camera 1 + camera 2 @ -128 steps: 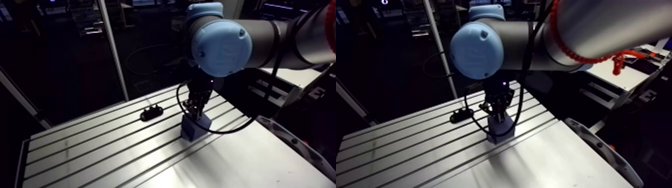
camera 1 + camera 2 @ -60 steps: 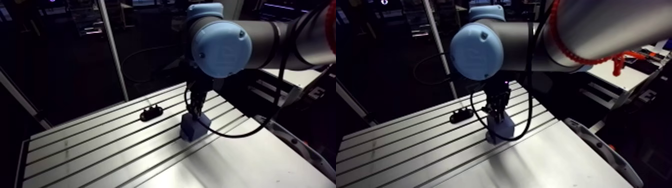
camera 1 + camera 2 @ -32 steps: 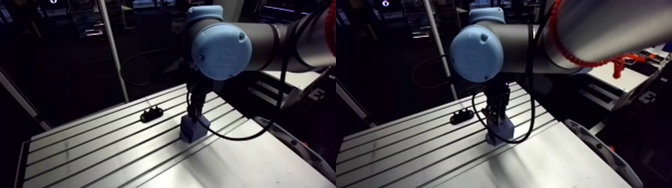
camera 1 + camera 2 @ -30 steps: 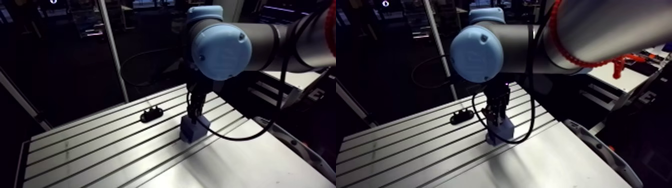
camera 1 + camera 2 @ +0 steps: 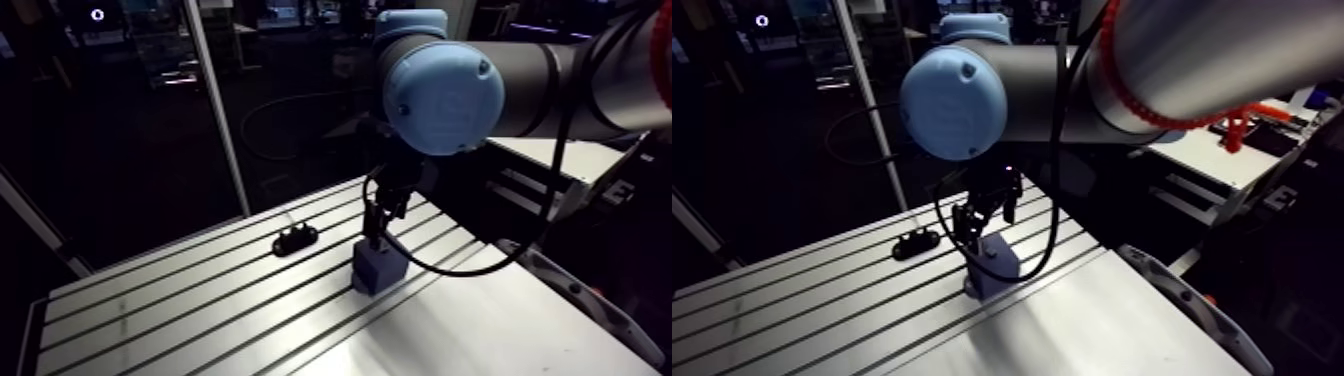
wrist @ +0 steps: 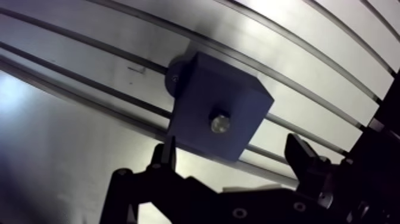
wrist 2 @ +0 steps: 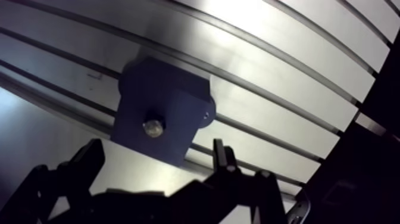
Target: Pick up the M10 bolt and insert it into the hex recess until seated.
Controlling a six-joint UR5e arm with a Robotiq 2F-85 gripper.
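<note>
A blue block stands on the slotted aluminium table, fixed by a tab on one side. The bolt stands in the block's top face, its shiny round end showing. In the wrist view my gripper hangs above the block, open, with its two dark fingers wide apart and nothing between them. The bolt lies just ahead of the gap between the fingers. In the arm view the gripper hovers right over the block, clear of its top.
A small black part lies on the table to the left of and behind the block. The table's right edge runs to the right of the block, with a grey curved cover beyond it.
The gripper has opened, let go of the bolt and lifted off the block. The bolt stays in the block. The arm camera has shifted slightly.
</note>
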